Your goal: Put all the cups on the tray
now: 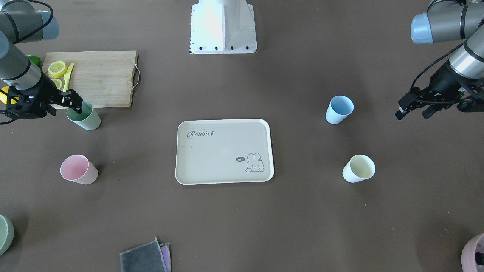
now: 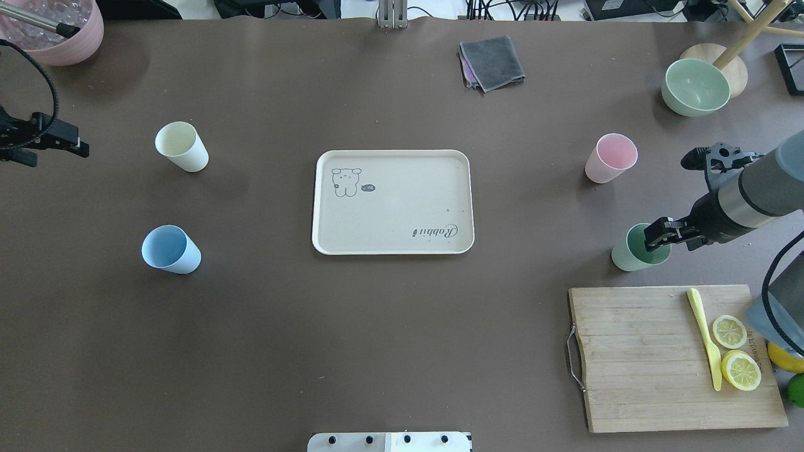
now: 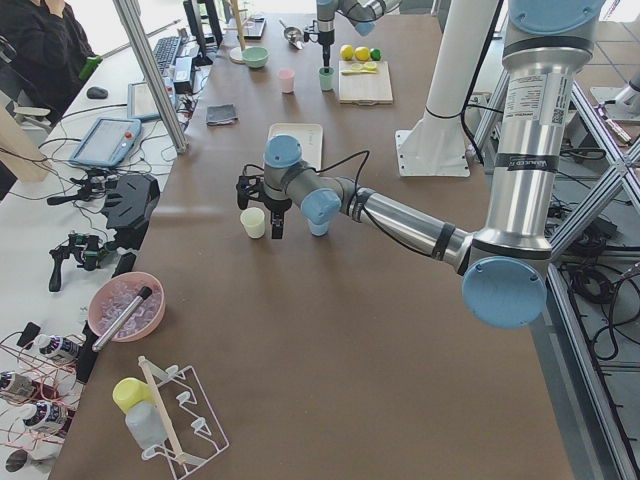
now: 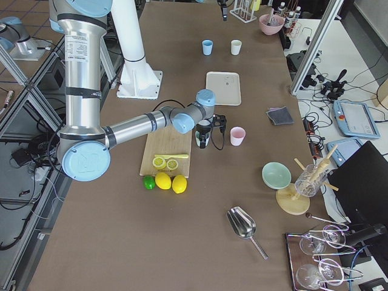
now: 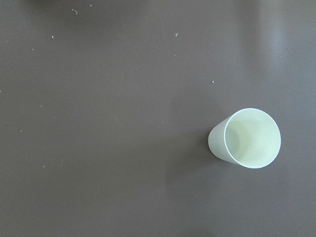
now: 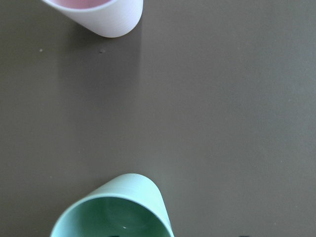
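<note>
Tray (image 2: 402, 194) lies bare at table centre. Green cup (image 2: 625, 258) stands upright well to its right. Right gripper (image 2: 656, 235), jaws apart, sits at the cup's rim: straddle the wall squarely, close gently, lift vertically. Left gripper (image 1: 413, 112) hangs released, far left.

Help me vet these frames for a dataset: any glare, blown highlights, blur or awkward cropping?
Front-facing view: the robot base is blown out to white, the tray evenly lit. Overhead view: soft shadows, no glare. Left wrist view: cream cup sharp. Right wrist view: green cup and pink cup cropped by the edges, slightly soft.
</note>
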Robot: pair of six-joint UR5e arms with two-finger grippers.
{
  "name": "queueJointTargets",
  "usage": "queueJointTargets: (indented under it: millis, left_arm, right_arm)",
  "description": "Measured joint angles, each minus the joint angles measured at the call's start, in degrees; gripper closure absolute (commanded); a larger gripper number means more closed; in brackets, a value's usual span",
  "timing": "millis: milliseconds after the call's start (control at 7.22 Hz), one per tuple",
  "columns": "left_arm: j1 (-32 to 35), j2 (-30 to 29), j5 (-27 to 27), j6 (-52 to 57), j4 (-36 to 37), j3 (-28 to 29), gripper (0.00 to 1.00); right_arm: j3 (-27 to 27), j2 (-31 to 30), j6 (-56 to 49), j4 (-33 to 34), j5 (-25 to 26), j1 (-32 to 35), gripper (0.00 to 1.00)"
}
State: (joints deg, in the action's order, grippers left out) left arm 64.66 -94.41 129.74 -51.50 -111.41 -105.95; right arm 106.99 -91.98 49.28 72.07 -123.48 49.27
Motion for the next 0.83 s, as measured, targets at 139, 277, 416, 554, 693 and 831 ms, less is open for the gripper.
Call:
queueJointTargets:
  millis: [139, 277, 416, 554, 693, 831]
  left_arm:
    - [-0.21, 0.01, -0.06, -0.10, 0.00, -0.08, 0.02]
    - [-0.27, 0.00, -0.09, -0.13, 0.03, -0.14, 0.02]
    - [-0.30, -0.03, -0.10, -0.16, 0.04, -0.37, 0.02]
    - [-0.32, -0.08, -0.10, -0.18, 0.05, -0.66, 0.02]
    - [-0.32, -0.15, -0.10, -0.12, 0.05, -0.65, 0.02]
    - [-0.74, -0.16, -0.58, -0.05, 0.03, -0.63, 0.02]
  right_arm:
    - [-0.56, 0.36, -0.03, 0.00, -0.01, -0.47, 1.00]
    - [-0.64, 0.64, -0.03, 0.00, -0.09, -0.80, 1.00]
    - [-0.09, 0.93, 0.00, 0.02, -0.63, -0.74, 1.00]
    - [0.86, 1.17, 0.04, 0.04, -2.40, -0.06, 1.00]
    - [1.79, 1.52, 0.17, 0.04, -5.64, 1.62, 1.00]
    - [2.69, 2.59, 0.92, 0.13, -9.36, 3.88, 1.00]
